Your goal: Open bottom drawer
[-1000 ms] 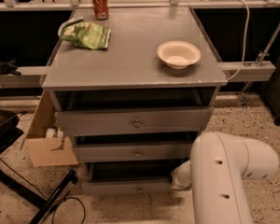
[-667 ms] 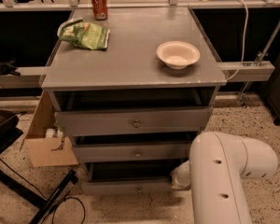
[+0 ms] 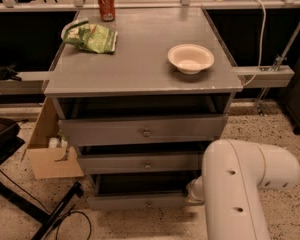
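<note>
The grey cabinet has three drawers. The bottom drawer [image 3: 135, 202] is the slim grey front lowest down, with a small round knob [image 3: 149, 203] at its centre. It stands pulled out a little, with a dark gap above it. My white arm [image 3: 240, 184] fills the lower right. My gripper [image 3: 193, 194] is at the right end of the bottom drawer's front, mostly hidden behind the arm.
The middle drawer [image 3: 145, 163] and top drawer [image 3: 142, 131] also stand slightly out. A white bowl [image 3: 190, 58], a green bag [image 3: 92, 36] and a red can [image 3: 106, 4] sit on top. A cardboard box [image 3: 47, 149] and black stand legs [image 3: 55, 214] are at the left.
</note>
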Controlling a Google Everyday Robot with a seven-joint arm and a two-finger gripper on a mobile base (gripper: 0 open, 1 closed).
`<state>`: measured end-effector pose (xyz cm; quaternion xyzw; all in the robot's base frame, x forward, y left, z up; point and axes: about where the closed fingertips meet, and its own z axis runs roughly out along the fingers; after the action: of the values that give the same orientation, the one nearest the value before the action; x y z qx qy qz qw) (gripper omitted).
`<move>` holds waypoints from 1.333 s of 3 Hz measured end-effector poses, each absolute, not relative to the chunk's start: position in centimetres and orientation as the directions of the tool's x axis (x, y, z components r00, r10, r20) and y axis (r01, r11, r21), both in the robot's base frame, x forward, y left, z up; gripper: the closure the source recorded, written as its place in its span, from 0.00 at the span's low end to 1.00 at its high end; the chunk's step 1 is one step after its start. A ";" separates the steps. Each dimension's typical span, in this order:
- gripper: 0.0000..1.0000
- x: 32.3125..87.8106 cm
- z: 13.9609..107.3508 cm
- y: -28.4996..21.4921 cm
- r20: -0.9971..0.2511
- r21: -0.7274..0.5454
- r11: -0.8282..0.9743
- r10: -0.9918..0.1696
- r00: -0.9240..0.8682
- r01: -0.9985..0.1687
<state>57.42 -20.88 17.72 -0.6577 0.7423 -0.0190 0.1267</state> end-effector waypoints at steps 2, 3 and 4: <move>0.76 57.3 18.0 -21.1 -0.172 -0.211 0.127 -0.981 -0.092 -0.969; 0.52 57.3 18.0 -21.1 -0.172 -0.211 0.127 -0.981 -0.092 -0.969; 0.30 57.3 18.0 -21.1 -0.172 -0.211 0.127 -0.981 -0.092 -0.969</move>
<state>57.26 -21.09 18.03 -0.6602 0.7385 -0.0215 0.1354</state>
